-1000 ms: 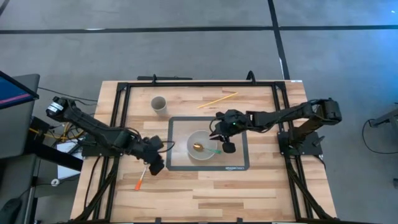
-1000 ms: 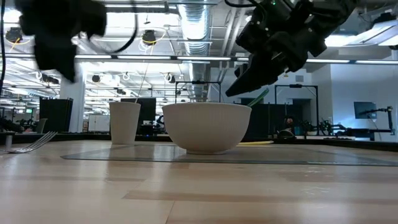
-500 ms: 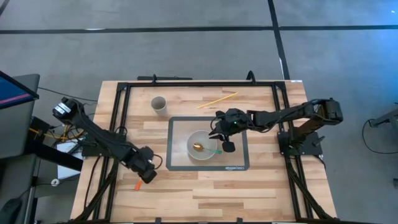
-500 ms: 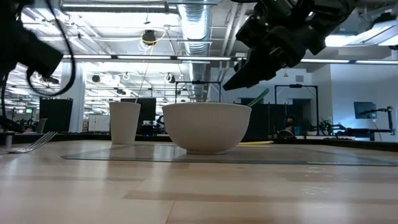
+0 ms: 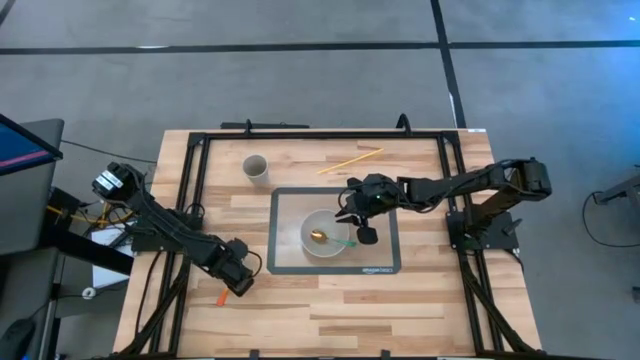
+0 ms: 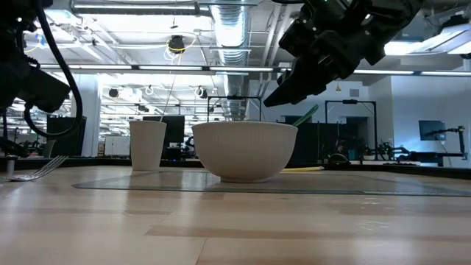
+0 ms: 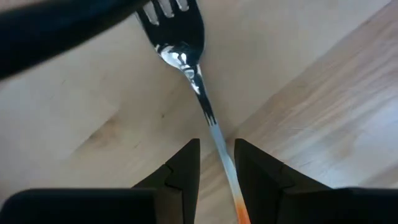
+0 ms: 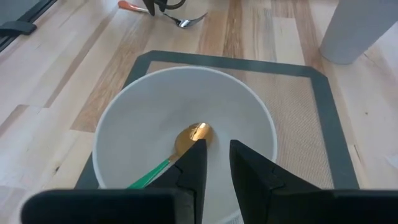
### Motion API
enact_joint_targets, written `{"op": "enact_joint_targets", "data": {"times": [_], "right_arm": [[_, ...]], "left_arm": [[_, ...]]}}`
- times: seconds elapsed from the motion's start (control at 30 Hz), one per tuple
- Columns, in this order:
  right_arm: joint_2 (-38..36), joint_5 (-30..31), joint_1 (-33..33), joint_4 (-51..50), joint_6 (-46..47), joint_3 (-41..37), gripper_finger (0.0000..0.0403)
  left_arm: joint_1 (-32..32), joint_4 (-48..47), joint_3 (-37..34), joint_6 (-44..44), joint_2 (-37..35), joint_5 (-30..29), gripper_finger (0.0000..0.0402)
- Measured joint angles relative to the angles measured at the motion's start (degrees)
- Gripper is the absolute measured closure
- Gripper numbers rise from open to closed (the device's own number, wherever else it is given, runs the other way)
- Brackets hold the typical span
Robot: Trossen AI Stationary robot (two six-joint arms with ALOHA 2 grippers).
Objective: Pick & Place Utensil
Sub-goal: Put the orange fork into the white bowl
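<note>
The fork [image 7: 186, 59] lies flat on the wooden table [image 5: 420, 300] left of the grey mat [image 5: 385, 262], orange handle end toward the front. The left gripper [image 7: 216, 163] straddles its thin neck, fingers [image 7: 186, 163] spread on either side, not yet pinching. To do this well, I judge it should drop squarely until the pads reach the wood, then close on the shank without skidding it.

The white bowl [image 5: 325, 233] holds a gold spoon [image 8: 189, 135] with a green handle. The right gripper [image 8: 214, 163] hovers over the bowl, slightly parted and empty. A paper cup [image 5: 256, 167] and chopsticks [image 5: 350, 160] lie well apart.
</note>
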Motion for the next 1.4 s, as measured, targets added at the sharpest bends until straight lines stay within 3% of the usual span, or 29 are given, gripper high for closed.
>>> {"op": "enact_joint_targets", "data": {"times": [0.17,0.37,0.43,0.63,0.8,0.97,1.13,1.4], "right_arm": [[0.0,0.0,0.0,-0.3,0.1,0.0,0.0340],[0.0,0.0,0.0,-0.4,0.1,0.0,0.0340],[0.0,0.0,0.0,-0.4,0.1,0.0,0.0340],[0.0,0.5,-0.1,-0.2,0.1,0.0,0.0339],[0.0,0.6,-0.2,0.8,0.1,0.0,0.0339],[0.0,0.6,-0.1,-0.4,0.4,0.0,0.0339],[0.0,0.7,-0.1,-1.8,0.6,0.0,0.0339],[0.0,0.7,-0.1,-0.6,2.2,-1.2,0.0339]], "left_arm": [[-0.3,0.5,0.3,0.9,2.2,0.0,0.0314],[-0.6,1.9,0.2,2.4,1.6,-0.7,0.0386],[-0.6,2.6,0.9,3.0,0.2,-2.8,0.0389],[3.4,2.7,8.4,4.6,-4.7,-7.4,0.0392],[10.3,3.2,17.0,16.3,-4.5,-6.4,0.0389],[20.1,3.8,22.5,26.2,-2.5,0.6,0.0388],[29.1,4.1,25.8,30.6,4.4,12.4,0.0387],[33.9,3.9,34.6,32.7,18.2,35.0,0.0383]]}}
